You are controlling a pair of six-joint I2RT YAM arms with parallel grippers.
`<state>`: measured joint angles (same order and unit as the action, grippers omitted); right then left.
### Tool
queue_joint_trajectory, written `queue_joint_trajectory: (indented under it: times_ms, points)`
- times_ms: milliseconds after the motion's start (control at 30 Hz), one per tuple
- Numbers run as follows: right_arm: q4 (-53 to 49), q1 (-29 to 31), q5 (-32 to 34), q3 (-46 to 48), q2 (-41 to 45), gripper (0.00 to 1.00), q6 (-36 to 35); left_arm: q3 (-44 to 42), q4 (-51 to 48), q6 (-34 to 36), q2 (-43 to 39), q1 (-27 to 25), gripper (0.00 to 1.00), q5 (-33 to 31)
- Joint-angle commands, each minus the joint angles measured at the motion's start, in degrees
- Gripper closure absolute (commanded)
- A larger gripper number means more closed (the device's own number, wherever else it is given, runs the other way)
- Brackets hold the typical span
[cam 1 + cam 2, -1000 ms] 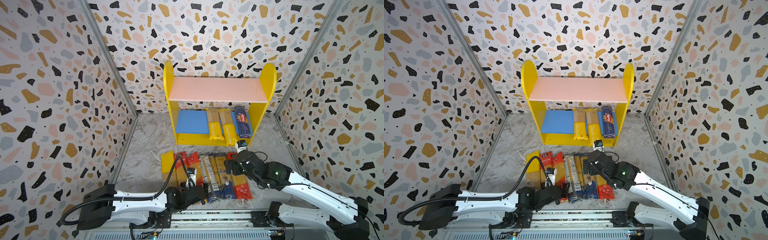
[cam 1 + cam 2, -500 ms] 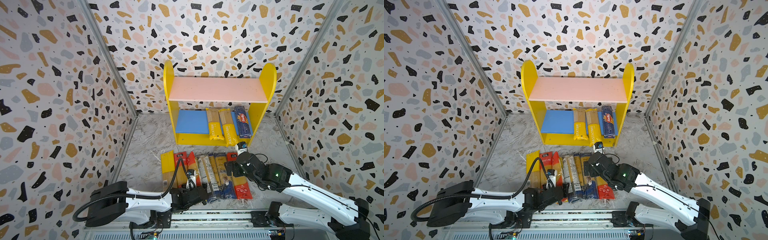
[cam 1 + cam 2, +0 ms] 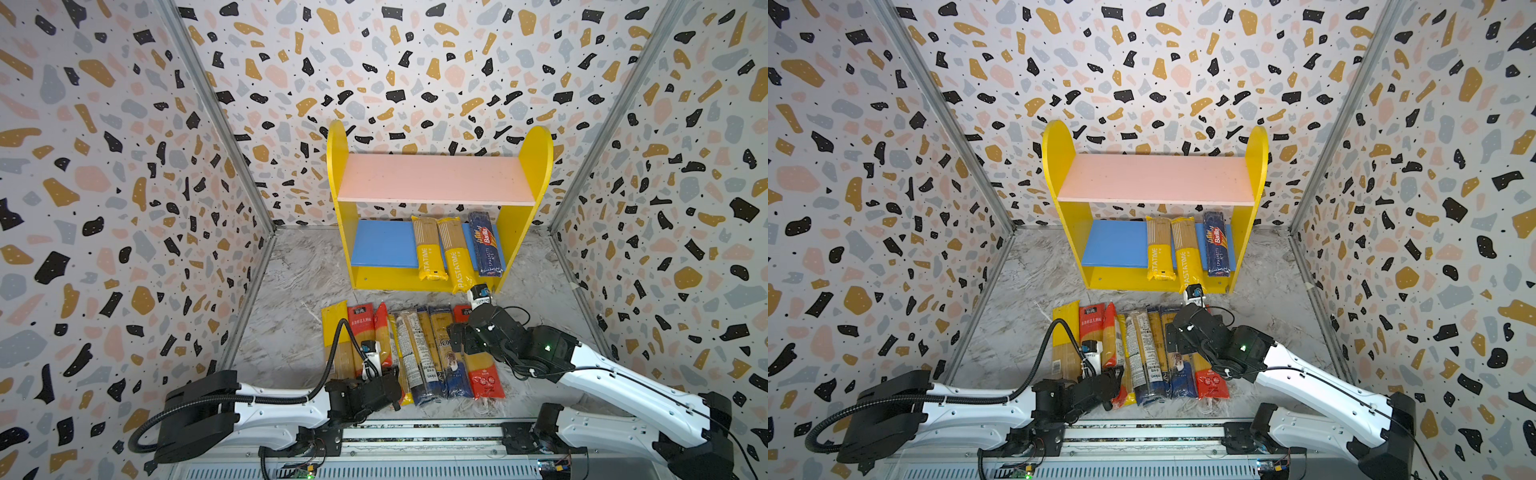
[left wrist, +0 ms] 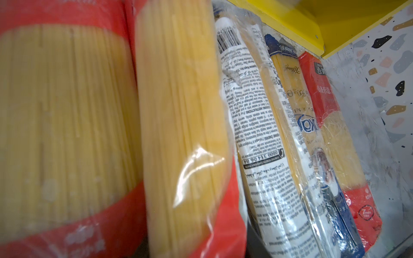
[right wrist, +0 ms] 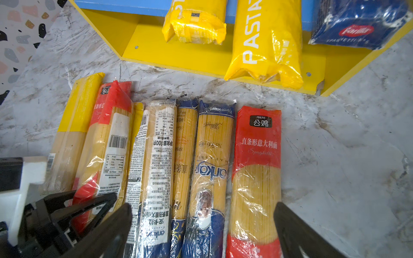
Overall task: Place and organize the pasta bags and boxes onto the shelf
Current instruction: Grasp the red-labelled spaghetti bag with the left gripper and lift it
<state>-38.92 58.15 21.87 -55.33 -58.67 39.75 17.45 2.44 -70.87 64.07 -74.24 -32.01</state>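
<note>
The right wrist view shows the left gripper (image 5: 92, 196) clamping the red-ended clear spaghetti pack (image 5: 111, 134) in the floor row; the right gripper (image 5: 201, 206) hovers spread. Three shelved packs (image 3: 453, 249) lie on the blue lower board (image 3: 378, 245) of the yellow two-tier shelf (image 3: 536, 166).

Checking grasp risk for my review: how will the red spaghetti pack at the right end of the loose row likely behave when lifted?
The red spaghetti pack is probably fairly stiff: straight strands fill it. Its glossy, wrinkled film looks slippery. Lying flat and wide, it seems unlikely to roll.
</note>
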Motion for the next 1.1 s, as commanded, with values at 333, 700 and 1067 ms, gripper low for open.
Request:
queue_joint_trajectory:
  times_ms: [333, 700, 1067]
  points:
    - [2.5, 0.1, -2.3, -1.6, 0.3, 0.01, -1.6, 7.2, -16.4, 13.4, -10.1, 0.3, 1.0, -3.9]
    - [2.5, -0.1, -2.9, -1.8, 1.2, 0.01, -2.0, 11.2, -21.5, 17.4, -13.1, 0.3, 1.0, -5.7]
    - [2.3, -0.7, -3.8, -2.7, 1.3, 0.01, -2.8, 13.4, -23.4, 19.8, -17.6, 0.2, 1.0, -8.7]
